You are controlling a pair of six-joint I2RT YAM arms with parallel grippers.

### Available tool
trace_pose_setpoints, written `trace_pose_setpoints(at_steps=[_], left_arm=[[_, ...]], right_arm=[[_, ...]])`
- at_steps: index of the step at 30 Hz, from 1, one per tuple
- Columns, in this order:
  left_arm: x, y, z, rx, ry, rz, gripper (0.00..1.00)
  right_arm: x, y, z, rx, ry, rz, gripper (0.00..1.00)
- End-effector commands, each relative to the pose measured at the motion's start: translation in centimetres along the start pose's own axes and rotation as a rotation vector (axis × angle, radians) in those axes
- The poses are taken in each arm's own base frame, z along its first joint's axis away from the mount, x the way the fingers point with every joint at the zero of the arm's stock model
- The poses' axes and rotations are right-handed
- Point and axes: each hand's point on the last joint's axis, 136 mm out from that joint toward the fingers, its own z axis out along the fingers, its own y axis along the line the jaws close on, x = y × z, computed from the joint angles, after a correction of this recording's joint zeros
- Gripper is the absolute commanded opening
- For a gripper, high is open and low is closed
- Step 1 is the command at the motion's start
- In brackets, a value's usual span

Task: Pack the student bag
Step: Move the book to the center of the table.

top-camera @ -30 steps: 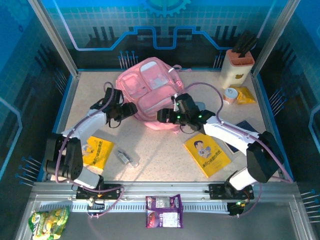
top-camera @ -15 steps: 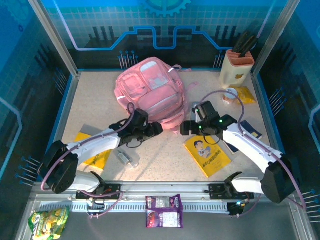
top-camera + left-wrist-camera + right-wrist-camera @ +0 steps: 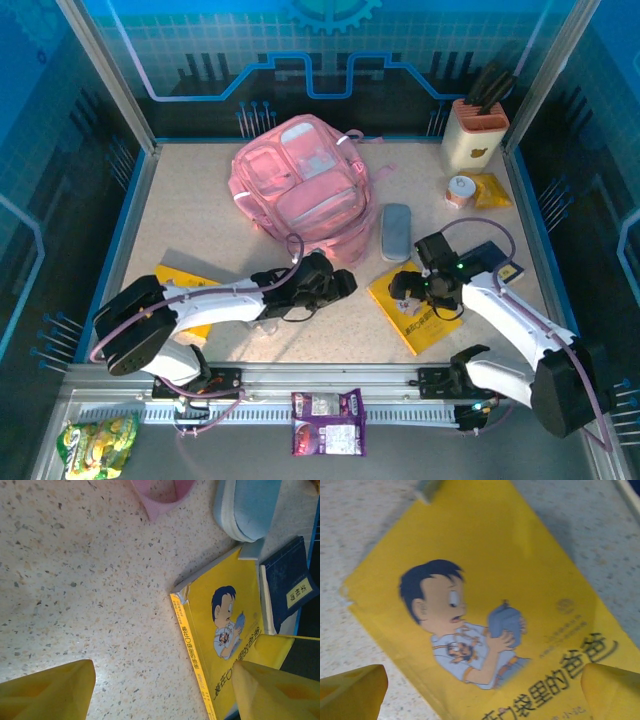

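Over the yellow book [image 3: 415, 308] at the near right of the counter [image 3: 200, 210], our right fingers [image 3: 352, 692] hang spread wide with nothing between them, the cover's cartoon boy straight below. Our left fingers [image 3: 47, 690] are also apart and empty, low over bare counter just left of that book, facing its spine edge.

The bag [image 3: 300, 190] lies just beyond our left fingers, at the far middle of the counter with its front pockets up. The grey pencil case [image 3: 396, 232] lies between it and the book, just beside the bag's right side.

We judge the step in hand to be lifting the book for packing. It lies flat, so a straight drop onto the cover would give the fingers nothing to pinch. We would do better to shift to an edge, tilt, and work one finger under. The left fingers could brace the spine side so the book does not skate. The blue book [image 3: 290, 585] lies just beside its right edge, so we should not drag that along. We cannot tell whether the bag's main zipper is open, and that needs settling before any carry.
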Motion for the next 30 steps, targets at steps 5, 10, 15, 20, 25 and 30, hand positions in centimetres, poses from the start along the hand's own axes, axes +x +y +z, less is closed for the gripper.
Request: trace_pose_setpoints(at_steps=[5, 10, 15, 20, 25, 30], left_arm=[[-0.4, -1.1, 0.8, 0.032, -0.044, -0.037, 0.73], [-0.4, -0.9, 1.0, 0.017, -0.044, -0.034, 0.73], [-0.5, 0.4, 0.5, -0.03, -0.057, -0.05, 0.73], [-0.8, 2.5, 0.1, -0.082, -0.054, -0.071, 0.74], [-1.3, 3.6, -0.3, -0.086, -0.074, -0.09, 0.72], [-1.1, 3.4, -0.3, -0.078, -0.042, -0.063, 0.67]], right_arm=[[-0.5, -3.5, 1.5, 0.046, -0.003, 0.153, 0.99], [-0.9, -3.7, 2.9, 0.01, 0.04, 0.201, 1.0], [0.7, -1.6, 3.9, -0.075, 0.109, 0.218, 1.0], [2.2, 2.7, 3.8, -0.173, 0.129, 0.23, 1.0], [2.8, 8.4, 2.9, -0.257, 0.126, 0.163, 1.0], [2.5, 11.0, 1.9, -0.326, 0.1, 0.041, 0.92]])
